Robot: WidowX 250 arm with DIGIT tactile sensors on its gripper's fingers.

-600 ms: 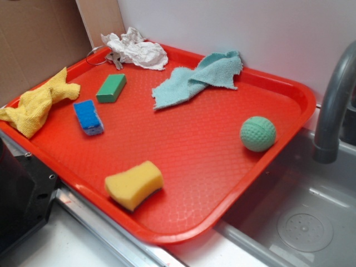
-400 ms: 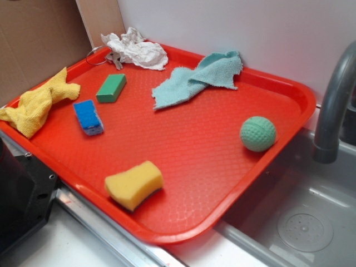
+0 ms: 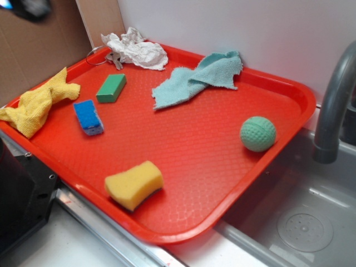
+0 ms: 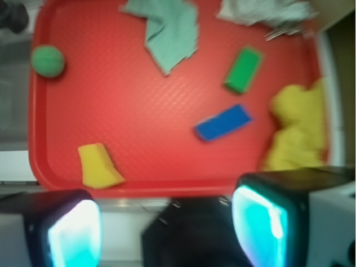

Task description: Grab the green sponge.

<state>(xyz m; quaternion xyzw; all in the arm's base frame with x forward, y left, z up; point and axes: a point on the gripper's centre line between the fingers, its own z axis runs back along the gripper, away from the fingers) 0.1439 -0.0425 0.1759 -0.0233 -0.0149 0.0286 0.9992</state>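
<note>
The green sponge (image 3: 111, 88) is a plain rectangular block lying flat at the back left of the red tray (image 3: 211, 144). In the wrist view the green sponge (image 4: 243, 69) lies at the upper right on the tray (image 4: 122, 111). My gripper (image 3: 29, 6) shows only as a blurred dark shape at the top left corner, high above the tray and well away from the sponge. In the wrist view my gripper (image 4: 167, 228) has its two fingers wide apart with nothing between them.
On the tray lie a blue sponge (image 3: 88, 117), a yellow curvy sponge (image 3: 133, 184), a pale green dimpled ball (image 3: 258, 134), a teal cloth (image 3: 197, 78), a yellow cloth (image 3: 38, 102) and a white crumpled cloth (image 3: 133, 50). A grey faucet (image 3: 334, 105) and sink stand at the right.
My gripper has come into the exterior view at the top left corner. Nothing on the tray has moved.
</note>
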